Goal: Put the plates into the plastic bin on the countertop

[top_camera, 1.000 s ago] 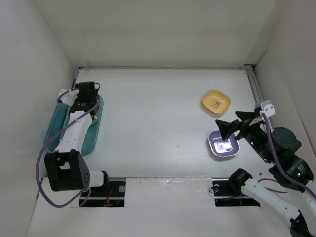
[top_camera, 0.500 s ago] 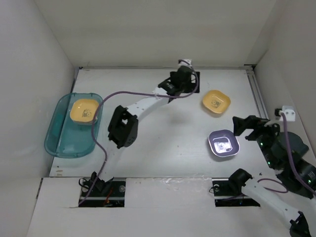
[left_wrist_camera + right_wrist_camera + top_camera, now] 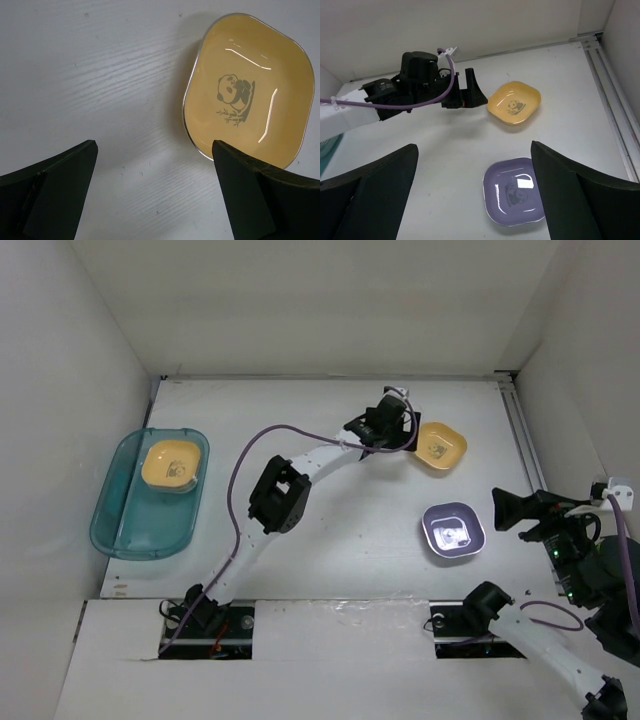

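Left end effector (image 3: 154, 147) moved beside yellow plate (image 3: 248, 92) bearing panda picture (image 3: 234, 94).

I'm getting bright, even light from overhead. Glare whites out the middle of the purple plate (image 3: 452, 531), and thin streaks glint on the yellow plate (image 3: 248, 90). Shadows on the countertop (image 3: 330, 540) are soft. Near the left wrist lens, the fingers (image 3: 50, 195) go dark and soft-edged.

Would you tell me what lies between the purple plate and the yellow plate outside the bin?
Only bare countertop; the right wrist view shows it best.
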Robot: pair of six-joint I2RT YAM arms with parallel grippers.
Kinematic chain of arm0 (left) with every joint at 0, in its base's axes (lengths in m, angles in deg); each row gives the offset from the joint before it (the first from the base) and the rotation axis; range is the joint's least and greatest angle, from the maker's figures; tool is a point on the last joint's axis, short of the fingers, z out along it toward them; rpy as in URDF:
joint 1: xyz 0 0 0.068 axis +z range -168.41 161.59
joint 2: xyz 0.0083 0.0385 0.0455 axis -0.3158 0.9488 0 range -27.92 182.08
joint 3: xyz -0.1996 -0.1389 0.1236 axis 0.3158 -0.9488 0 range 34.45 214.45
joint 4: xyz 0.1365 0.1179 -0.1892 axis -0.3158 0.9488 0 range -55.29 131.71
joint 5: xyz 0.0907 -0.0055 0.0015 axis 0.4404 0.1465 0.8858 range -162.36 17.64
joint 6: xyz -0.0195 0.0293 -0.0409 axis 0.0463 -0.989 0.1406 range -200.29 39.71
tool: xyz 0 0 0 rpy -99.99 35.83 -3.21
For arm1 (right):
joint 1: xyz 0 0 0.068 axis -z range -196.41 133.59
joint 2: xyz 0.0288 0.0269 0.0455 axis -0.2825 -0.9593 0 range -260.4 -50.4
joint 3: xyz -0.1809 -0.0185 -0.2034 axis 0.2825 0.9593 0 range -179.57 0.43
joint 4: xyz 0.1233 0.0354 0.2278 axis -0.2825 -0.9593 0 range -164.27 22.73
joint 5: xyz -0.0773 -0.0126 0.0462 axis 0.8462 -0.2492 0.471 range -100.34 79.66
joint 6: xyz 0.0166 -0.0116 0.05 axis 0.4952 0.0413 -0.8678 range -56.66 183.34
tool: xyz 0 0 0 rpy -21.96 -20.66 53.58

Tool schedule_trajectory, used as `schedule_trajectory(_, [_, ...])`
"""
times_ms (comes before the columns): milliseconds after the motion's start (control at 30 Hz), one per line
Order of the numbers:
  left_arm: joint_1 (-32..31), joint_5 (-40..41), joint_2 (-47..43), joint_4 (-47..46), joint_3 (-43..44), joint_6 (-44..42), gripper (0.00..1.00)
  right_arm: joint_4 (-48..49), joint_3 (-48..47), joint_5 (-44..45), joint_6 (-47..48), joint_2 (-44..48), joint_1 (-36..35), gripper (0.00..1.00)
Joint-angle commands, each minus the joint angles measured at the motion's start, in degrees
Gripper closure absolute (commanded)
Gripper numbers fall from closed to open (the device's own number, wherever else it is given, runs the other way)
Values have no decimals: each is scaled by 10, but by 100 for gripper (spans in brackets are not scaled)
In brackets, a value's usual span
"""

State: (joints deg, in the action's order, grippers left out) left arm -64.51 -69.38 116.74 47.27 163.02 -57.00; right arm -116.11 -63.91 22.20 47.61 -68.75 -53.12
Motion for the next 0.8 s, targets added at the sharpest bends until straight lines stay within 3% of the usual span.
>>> schedule_trajectory(0, [-1,-13,18,-30,32,27,1,-3,-7,-11,12,16,2,0])
schedule_trajectory(167, [-1,-8,37,-42,48,49,4,-8,-2,-11,23,22,2,0])
schedule_trajectory(300, [-1,6,60,-36,70,55,13,-13,-2,-11,28,28,2,0])
schedule_trajectory(433, [-1,22,71,-25,76,61,57,-13,-7,-5,33,33,2,0])
schedule_trajectory(467, [-1,22,71,-20,82,61,73,-13,-7,-5,39,33,2,0])
schedule_trajectory(533, [-1,22,77,-15,88,55,84,-13,-7,-5,39,38,2,0])
schedule_trajectory(600, [-1,22,77,-15,93,49,87,-13,-7,-5,39,38,2,0])
schedule_trajectory(700, [-1,22,70,-10,93,43,99,-13,-7,-5,39,38,2,0])
schedule_trajectory(767, [-1,32,55,3,86,43,100,-13,-7,0,39,38,2,0])
